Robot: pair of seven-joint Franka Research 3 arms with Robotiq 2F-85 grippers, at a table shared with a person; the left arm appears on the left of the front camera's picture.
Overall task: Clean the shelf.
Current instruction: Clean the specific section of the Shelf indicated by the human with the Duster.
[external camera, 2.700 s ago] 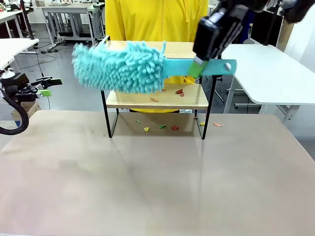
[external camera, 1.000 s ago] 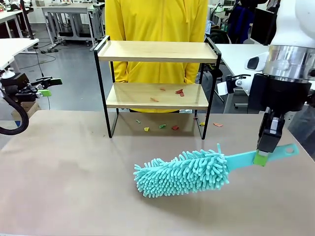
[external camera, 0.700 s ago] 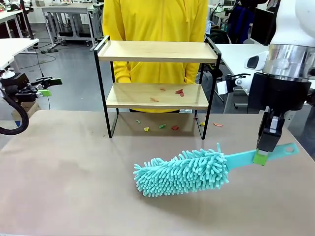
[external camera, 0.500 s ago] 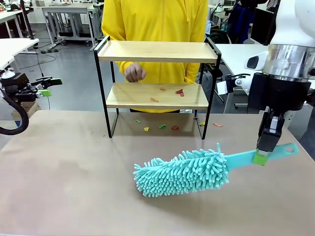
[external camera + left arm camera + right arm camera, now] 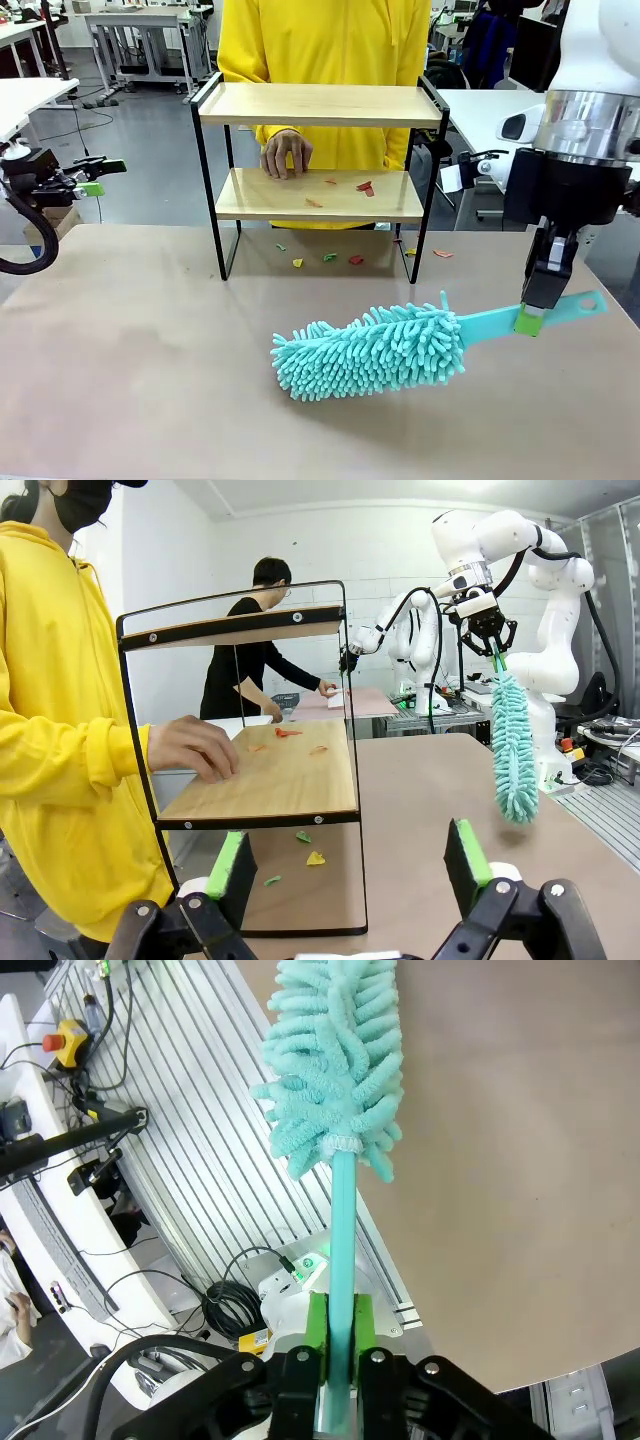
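The shelf [image 5: 318, 195] stands at the table's far side, a black frame with two wooden boards; the left wrist view sees the shelf [image 5: 262, 782] from its end. Red and orange scraps [image 5: 364, 186] lie on the lower board, and more scraps [image 5: 328, 258] lie on the table beneath it. A person's hand [image 5: 286, 155] rests at the lower board. My right gripper [image 5: 530, 320] is shut on the handle of a teal fluffy duster [image 5: 370, 352], its head low over the table. The duster handle [image 5: 338, 1260] sits between the green pads. My left gripper [image 5: 105, 176] hangs open off the table's left edge.
The person in yellow [image 5: 320, 40] stands right behind the shelf. White tables [image 5: 545, 150] stand at the right and far left. The brown table [image 5: 150, 350] has free room at front left. Another person and other equipment show farther off in the left wrist view.
The duster came down from the shelf's top board to low over the table, then stayed still. The person's hand has come in and settled on the lower board.
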